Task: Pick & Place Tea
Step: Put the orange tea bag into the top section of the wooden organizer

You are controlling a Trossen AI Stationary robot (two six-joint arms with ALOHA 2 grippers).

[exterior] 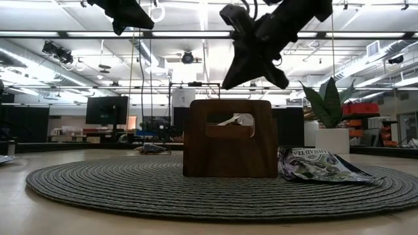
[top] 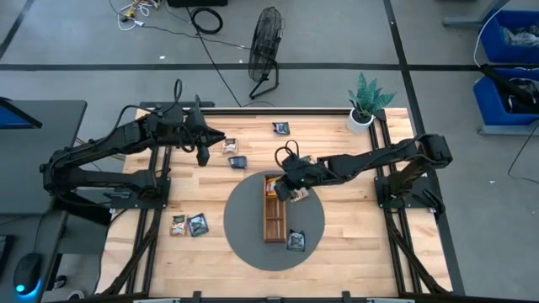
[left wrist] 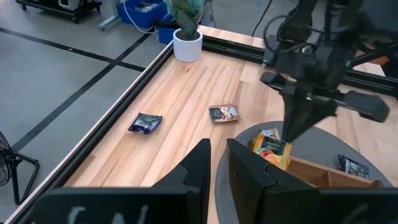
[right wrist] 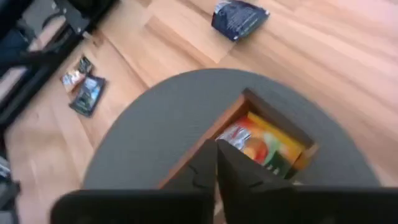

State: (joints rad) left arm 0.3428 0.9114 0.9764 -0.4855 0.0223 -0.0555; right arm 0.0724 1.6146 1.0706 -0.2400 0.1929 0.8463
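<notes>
Overlooking wooden table, round mat

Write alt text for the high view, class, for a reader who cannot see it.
Seen from above, the right gripper hangs over the far end of a narrow wooden tray on a round grey mat, where an orange sachet lies. The left gripper hovers near two loose sachets; more lie scattered on the table.

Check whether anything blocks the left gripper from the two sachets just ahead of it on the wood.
Nothing visible does. The left gripper hangs above bare wood, and the two sachets lie in the open beside it, clear of the round mat.
</notes>
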